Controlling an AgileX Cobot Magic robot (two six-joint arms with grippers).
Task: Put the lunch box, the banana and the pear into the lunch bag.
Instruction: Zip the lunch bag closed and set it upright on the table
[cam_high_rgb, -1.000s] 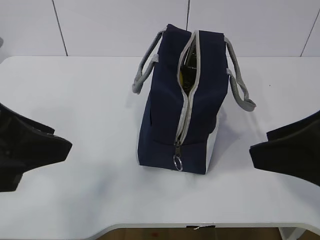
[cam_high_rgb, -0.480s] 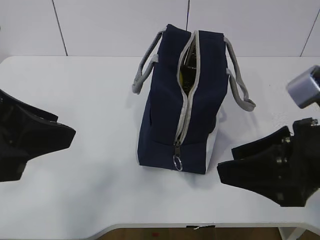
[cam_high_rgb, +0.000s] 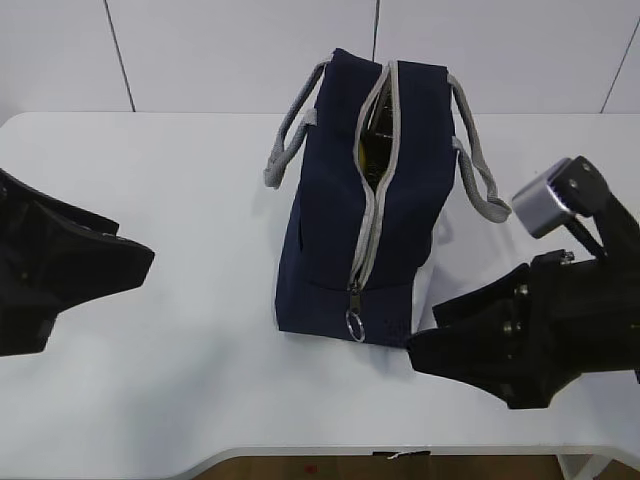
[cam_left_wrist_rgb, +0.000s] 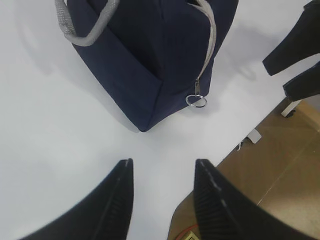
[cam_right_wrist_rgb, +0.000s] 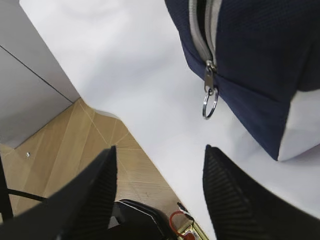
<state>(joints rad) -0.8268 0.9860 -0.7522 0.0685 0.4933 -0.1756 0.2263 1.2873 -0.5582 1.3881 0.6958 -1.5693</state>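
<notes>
The navy lunch bag (cam_high_rgb: 330, 240) stands on the white table (cam_high_rgb: 180, 180) with its grey zipper shut at the near end and gaping at the far end. A sliver of yellow (cam_high_rgb: 362, 155) shows in the gap; I cannot tell which fruit it is. The lunch box, the banana and the pear are otherwise hidden. The silver ring pull (cam_high_rgb: 354, 325) hangs at the bag's near end, also in the wrist views as ring pull (cam_left_wrist_rgb: 196, 101) and ring pull (cam_right_wrist_rgb: 210, 105). My left gripper (cam_high_rgb: 135, 250) is open and empty, well left of the bag. My right gripper (cam_high_rgb: 422, 335) is open and empty, just right of the bag's near corner.
The grey strap handles (cam_high_rgb: 285, 140) droop to both sides of the bag. The table's front edge (cam_high_rgb: 330, 452) runs close below both grippers, with wooden floor (cam_right_wrist_rgb: 90, 150) beyond it. A white wall (cam_high_rgb: 240, 50) stands behind the table.
My right gripper has swung in from the right edge towards the bag's near right corner. My left gripper has crept slightly to the right. The bag has not moved.
</notes>
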